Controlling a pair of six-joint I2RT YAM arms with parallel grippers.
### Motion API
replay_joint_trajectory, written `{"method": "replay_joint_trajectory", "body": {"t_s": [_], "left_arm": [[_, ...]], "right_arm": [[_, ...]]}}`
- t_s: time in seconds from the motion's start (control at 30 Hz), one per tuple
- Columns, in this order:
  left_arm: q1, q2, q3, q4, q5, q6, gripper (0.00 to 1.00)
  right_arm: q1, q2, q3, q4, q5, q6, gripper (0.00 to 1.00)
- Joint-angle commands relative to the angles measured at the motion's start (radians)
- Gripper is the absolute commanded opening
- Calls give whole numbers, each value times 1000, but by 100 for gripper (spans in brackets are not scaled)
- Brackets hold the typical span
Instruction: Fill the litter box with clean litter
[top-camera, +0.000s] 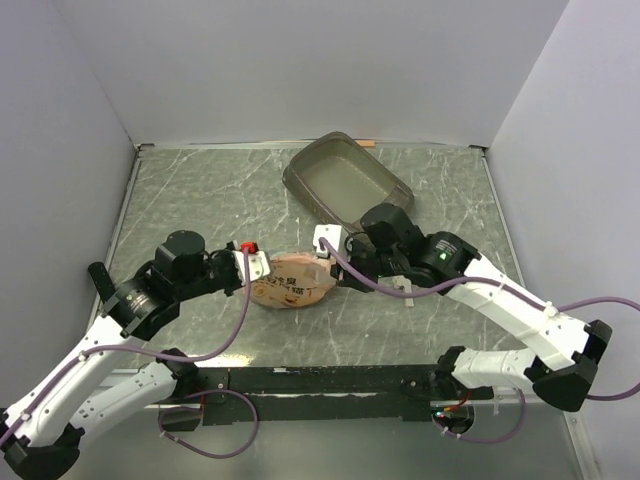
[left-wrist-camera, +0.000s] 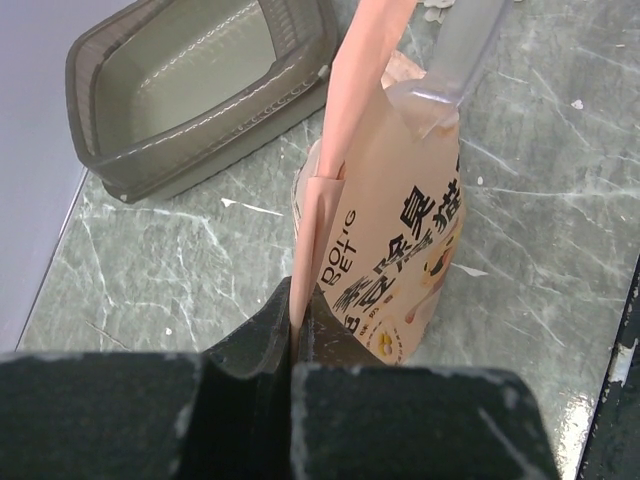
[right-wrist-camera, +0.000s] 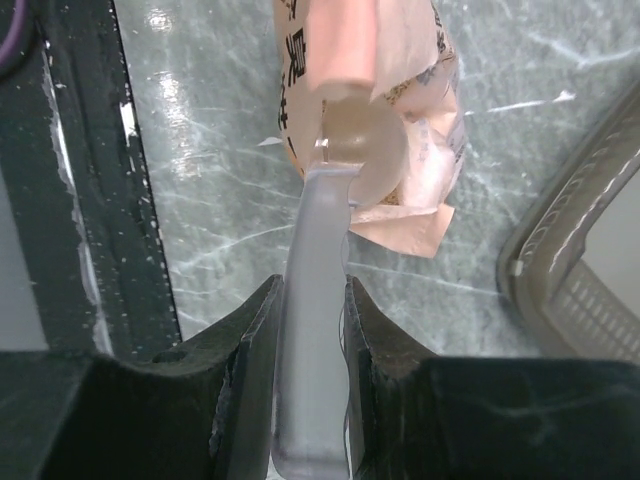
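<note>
At the middle of the surface (top-camera: 200, 200), we see the orange-pink bag (top-camera: 295, 283) sitting between the two arms. The left jaws are pinched tight on the bag's pink edge strip (left-wrist-camera: 345, 120). The right jaws are clamped narrow around the handle of a clear scoop (right-wrist-camera: 315, 330), and its bowl sits in the bag's mouth. The litter box (top-camera: 345, 180) sits at the far side, just behind the right wrist and apart from the bag.

Left tool (left-wrist-camera: 298, 310) pinched tight, right tool (right-wrist-camera: 312, 300) clamped with jaws partly apart.
</note>
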Motion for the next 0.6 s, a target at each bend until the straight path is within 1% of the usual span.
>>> {"method": "replay_joint_trajectory", "body": {"t_s": [0.0, 0.13, 0.17, 0.23, 0.33, 0.47, 0.53, 0.57], "left_arm": [[1, -77, 34, 168, 22, -16, 1], [1, -80, 20, 180, 16, -29, 1], [1, -80, 13, 184, 10, -34, 1], [1, -92, 0, 206, 2, -37, 1], [1, -101, -20, 220, -6, -42, 1], [1, -106, -52, 218, -29, -39, 1], [1, -111, -62, 224, -40, -33, 1], [0, -112, -78, 235, -46, -29, 1]], "right_arm": [[-7, -9, -21, 71, 17, -47, 0], [-14, 123, 71, 109, 120, 65, 0], [-16, 172, 88, 112, 168, 89, 0], [-37, 230, 134, 128, 210, 174, 0], [-76, 282, 209, 85, 278, 280, 0], [-173, 304, 286, 11, 253, 373, 0], [-209, 302, 309, -30, 201, 406, 0], [-223, 309, 323, -81, 177, 413, 0]]}}
